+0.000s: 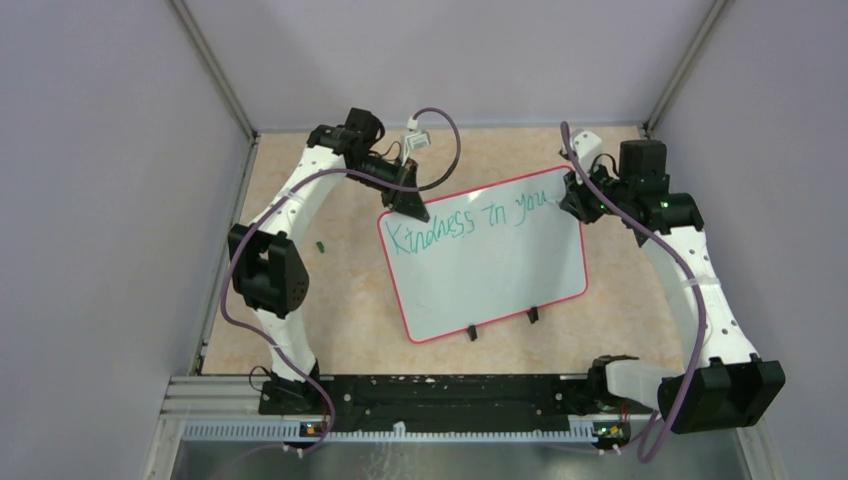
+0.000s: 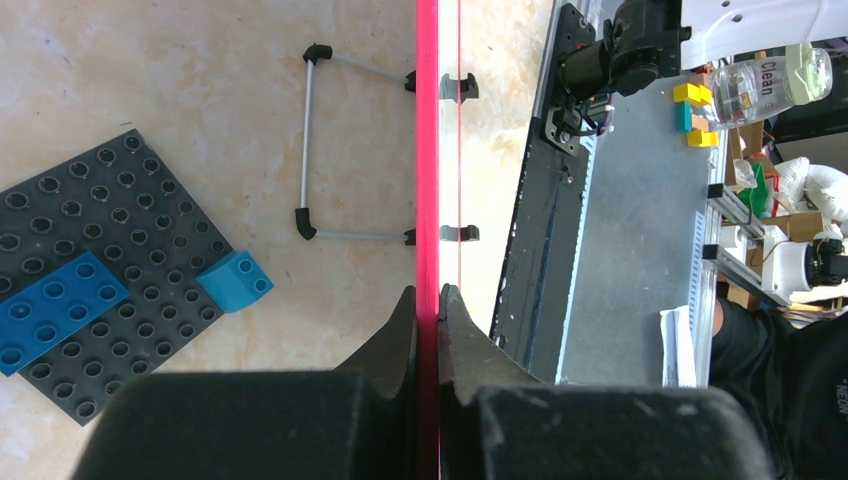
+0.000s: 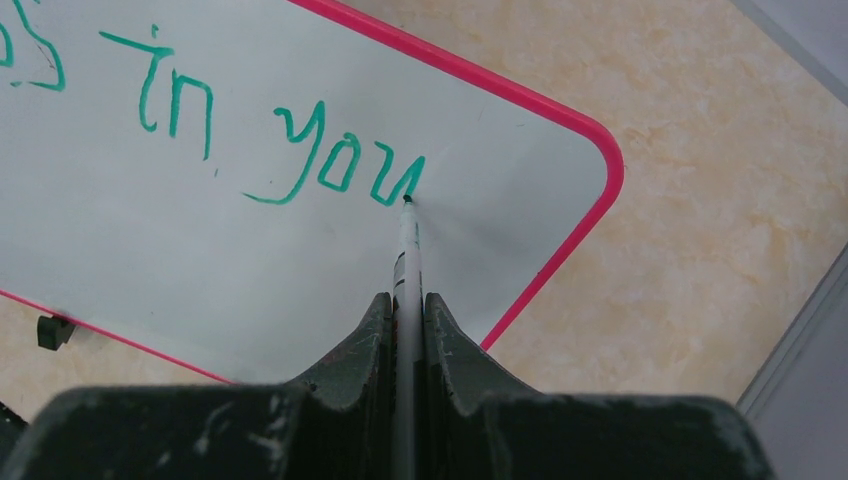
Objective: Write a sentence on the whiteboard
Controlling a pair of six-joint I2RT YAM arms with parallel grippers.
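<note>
pinching right gripper (image 3: 407,300): we've got both fingers squeezed onto the marker (image 3: 406,250), which runs straight out between them.
marker tip: down on the board, right at the last upstroke of the "u".
sentence (image 3: 205,115): teal-green, one line across the far part of the board, and we read "kindness in you".
left gripper (image 2: 427,297): fingers pressed together on the red-pink rim, clamping the board at its far left corner.
whiteboard (image 1: 490,275): on the table (image 1: 330,310) between the two arms, turned a little. from the left wrist we see it edge-on as a thin pink line. flat or propped, we can't tell.
clips (image 1: 471,332): two small black ones on the near edge.
wire stand (image 2: 308,140): a thin grey loop with black corners, reaching out from the rim beside the clips.
dark grey plate (image 2: 90,270): off to one side of the rim line in the left wrist view, near the wire stand but apart from it.
blue bricks (image 2: 55,310): one long and one small, both sitting on the plate.
</note>
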